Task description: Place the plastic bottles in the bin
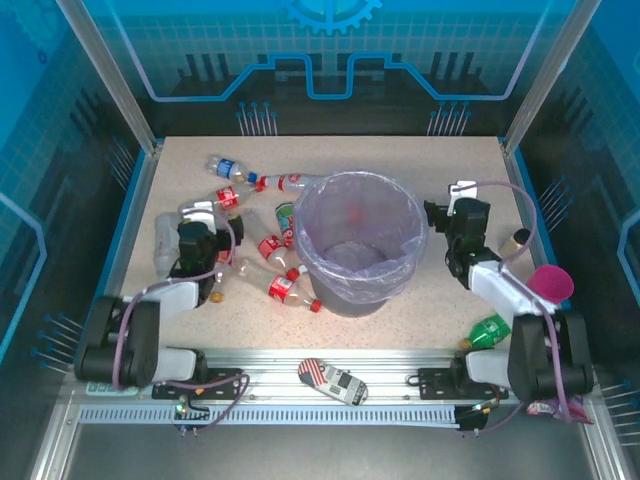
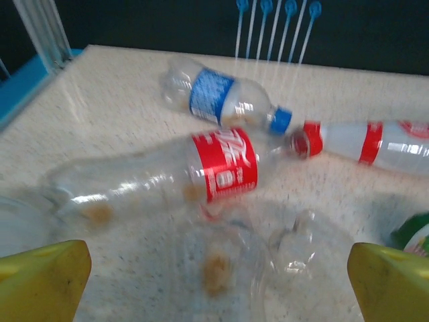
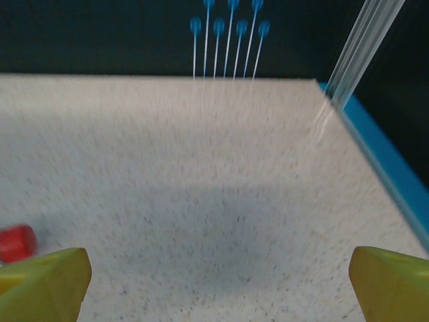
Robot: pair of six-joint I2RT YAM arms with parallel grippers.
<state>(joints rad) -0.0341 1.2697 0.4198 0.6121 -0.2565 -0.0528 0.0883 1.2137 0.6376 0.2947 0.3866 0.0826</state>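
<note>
The left hand (image 2: 214, 285) is spread wide, its yellow fingertips (image 2: 40, 278) on either side of a clear crushed plastic bottle (image 2: 228, 261) that lies on the speckled beige worktop (image 2: 100, 100). Just beyond it lies a clear bottle with a red label (image 2: 201, 171), and farther off a blue-labelled bottle with a blue cap (image 2: 218, 97). The right hand (image 3: 214, 282) is also wide open, above bare worktop just right of the round dark grey bin lined with a lavender bag (image 1: 362, 178). Most of the bottles lie on the worktop left of the bin.
</note>
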